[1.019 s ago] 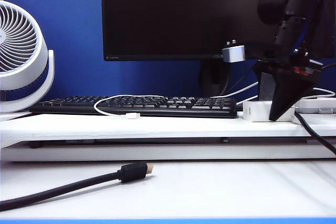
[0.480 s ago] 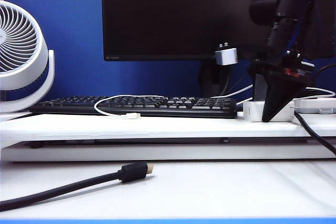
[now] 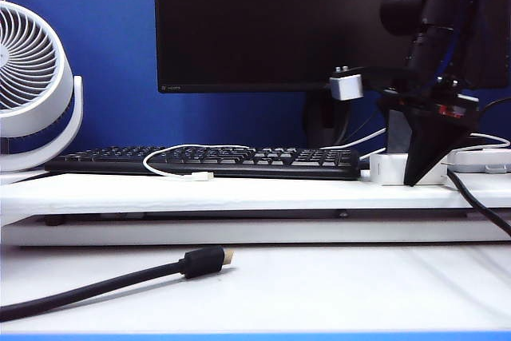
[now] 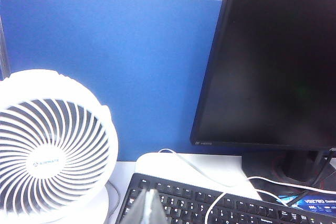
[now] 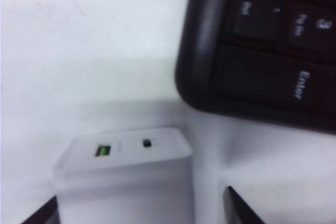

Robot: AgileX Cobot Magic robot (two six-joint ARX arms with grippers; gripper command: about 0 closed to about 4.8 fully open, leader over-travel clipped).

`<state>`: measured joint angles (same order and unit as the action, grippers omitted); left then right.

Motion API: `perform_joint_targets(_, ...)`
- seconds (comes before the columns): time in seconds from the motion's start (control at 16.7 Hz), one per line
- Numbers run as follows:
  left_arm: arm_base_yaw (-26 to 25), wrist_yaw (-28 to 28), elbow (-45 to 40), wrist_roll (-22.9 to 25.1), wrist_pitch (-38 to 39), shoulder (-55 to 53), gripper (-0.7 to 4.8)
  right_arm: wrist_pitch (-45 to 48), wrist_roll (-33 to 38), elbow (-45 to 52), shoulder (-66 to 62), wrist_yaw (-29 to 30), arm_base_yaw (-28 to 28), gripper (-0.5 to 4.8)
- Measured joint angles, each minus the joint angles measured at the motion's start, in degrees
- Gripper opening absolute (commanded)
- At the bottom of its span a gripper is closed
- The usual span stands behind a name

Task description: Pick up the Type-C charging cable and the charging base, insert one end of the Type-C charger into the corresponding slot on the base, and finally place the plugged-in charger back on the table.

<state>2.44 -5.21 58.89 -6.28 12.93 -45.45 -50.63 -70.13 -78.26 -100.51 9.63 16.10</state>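
Base [image 5: 126,174] lies on the surface [image 3: 239,191] by the keyboard [image 3: 207,161], between the released right end effector [image 5: 140,211] fingertips. Left end effector [image 4: 148,209], clenched, is distant; cable [image 3: 188,167] drapes over keys.

The exterior view sits low at the front and looks level across the table [image 3: 239,191] toward the monitor [image 3: 279,21]. The left wrist view faces the fan [image 4: 52,145] and the same monitor from higher. The right wrist view looks down, very near, on the charging base [image 5: 126,166] beside the keyboard [image 5: 262,45].
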Motion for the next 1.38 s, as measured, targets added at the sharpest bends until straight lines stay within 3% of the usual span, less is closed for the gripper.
perform_joint_targets(0.18, 0.0, 0.0, 0.0, 0.0, 0.0, 0.0, -0.04, -0.15, 0.02, -0.02, 0.02, -0.37, 0.02, 3.54)
perform_joint_targets(0.24, 0.0, 0.0, 0.0, 0.0, -0.02, 0.0, -0.04, -0.37, 0.02, 0.0, 0.02, -0.68, 0.09, 3.19)
perform_joint_targets(0.3, 0.0, 0.0, 0.0, 0.0, 0.0, 0.0, -0.04, -0.28, 0.04, -0.02, 0.02, -0.83, 0.09, 1.71)
perform_joint_targets(0.36, 0.0, 0.0, 0.0, 0.0, 0.0, 0.0, -0.04, -1.36, -0.02, 0.0, 0.0, -1.11, 0.09, 0.73)
perform_joint_targets(0.54, 0.0, 0.0, 0.0, 0.0, -0.02, 0.0, -0.05, -1.2, 0.0, 0.04, 0.46, -1.18, 0.11, 0.08)
perform_joint_targets(0.66, 0.0, -0.63, 0.0, 0.0, -0.02, -0.04, -0.04, -1.38, 0.5, 0.26, 1.97, 0.22, 0.17, 0.03)
perform_joint_targets(0.96, 0.0, -18.53, 0.2, 0.02, -0.7, -8.39, -0.04, -0.35, 23.32, -3.82, 12.68, 10.93, 0.31, 0.0)
perform_joint_targets(1.08, 0.52, -22.38, 0.2, 0.04, -1.18, -13.42, -0.04, -0.26, 27.3, -4.02, 15.85, 16.2, 0.31, 0.0)
perform_joint_targets(1.2, 4.52, -22.86, 0.2, 2.19, -1.4, -18.8, -0.05, -0.39, 28.44, -4.02, 18.03, 20.31, 0.31, 0.0)
perform_joint_targets(1.26, 10.34, -22.99, 0.24, 6.29, -4.59, -23.76, -0.05, 0.13, 31.61, -4.02, 20.37, 24.76, 0.24, 0.0)
perform_joint_targets(1.38, 17.2, -22.12, 2.29, 11.1, -3.74, -30.18, -0.05, 2.12, 35.91, -4.02, 22.38, 28.13, 0.35, 0.0)
